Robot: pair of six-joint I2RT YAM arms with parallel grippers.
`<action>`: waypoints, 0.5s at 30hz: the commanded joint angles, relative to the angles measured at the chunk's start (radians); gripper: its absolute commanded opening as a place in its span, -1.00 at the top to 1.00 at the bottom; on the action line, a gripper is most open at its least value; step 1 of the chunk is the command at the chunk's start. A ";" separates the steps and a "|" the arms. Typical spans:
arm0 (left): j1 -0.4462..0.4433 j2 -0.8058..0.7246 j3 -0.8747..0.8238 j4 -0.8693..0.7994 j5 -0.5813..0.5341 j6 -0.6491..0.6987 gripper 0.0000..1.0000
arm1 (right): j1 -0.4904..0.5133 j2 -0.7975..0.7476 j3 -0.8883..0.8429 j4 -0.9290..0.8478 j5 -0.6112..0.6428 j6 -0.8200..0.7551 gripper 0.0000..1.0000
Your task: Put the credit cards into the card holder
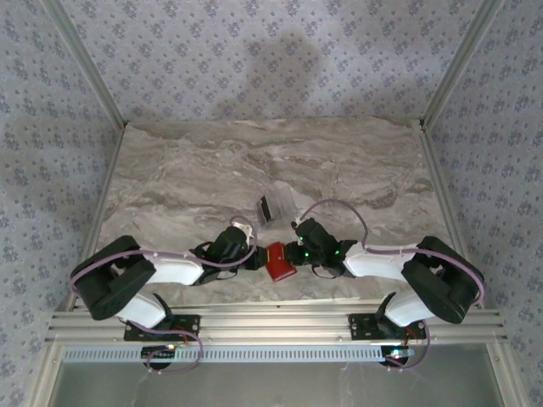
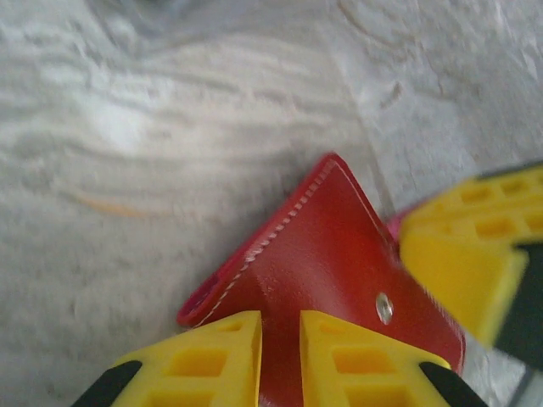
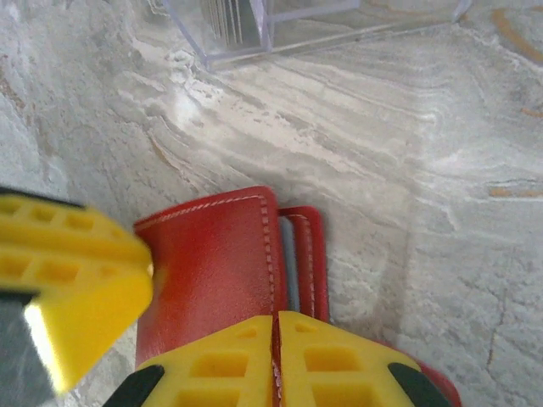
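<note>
From above, the red wallet [image 1: 281, 263] lies on the marble table [image 1: 187, 170] near its front edge, midway between the two arms. The left gripper [image 1: 257, 257] comes in at the wallet's left side and the right gripper [image 1: 294, 252] at its right, and both tips touch it. Just behind them stands a clear box [image 1: 276, 206] with a dark shape [image 1: 264, 209] in its left end; it is too small to tell whether that is a card.

In the left wrist view, the wallet [image 2: 314, 246] is folded shut and tilted, with one corner pointing away. White stitching runs along its edge, and a small metal snap [image 2: 384, 307] sits on the tab. The left gripper [image 2: 281, 318] has its jaws drawn narrow, and the wallet's red leather fills the slit between them. A yellow finger [image 2: 467, 254] of the right gripper touches the wallet's right edge.

In the right wrist view, the right gripper [image 3: 273, 320] has its jaws pressed together. The wallet's [image 3: 212, 263] stitched edge runs straight into the seam, so they appear to pinch that leaf. A grey-blue strip shows between the wallet's two red leaves. A yellow finger [image 3: 76, 271] of the left gripper rests against the wallet's left edge. The clear box [image 3: 280, 30] stands beyond on the table, well apart from the wallet.
</note>
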 commanded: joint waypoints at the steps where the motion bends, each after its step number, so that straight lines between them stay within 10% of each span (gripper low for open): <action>1: -0.009 -0.078 -0.026 -0.149 0.039 0.026 0.61 | -0.006 -0.006 -0.007 0.032 0.023 0.012 0.77; 6: -0.008 -0.113 -0.052 -0.187 0.022 0.031 1.00 | -0.009 -0.018 -0.008 0.042 0.002 0.011 0.78; 15: -0.038 0.008 -0.016 -0.093 0.053 0.031 1.00 | -0.007 -0.023 -0.005 0.091 -0.075 0.012 0.72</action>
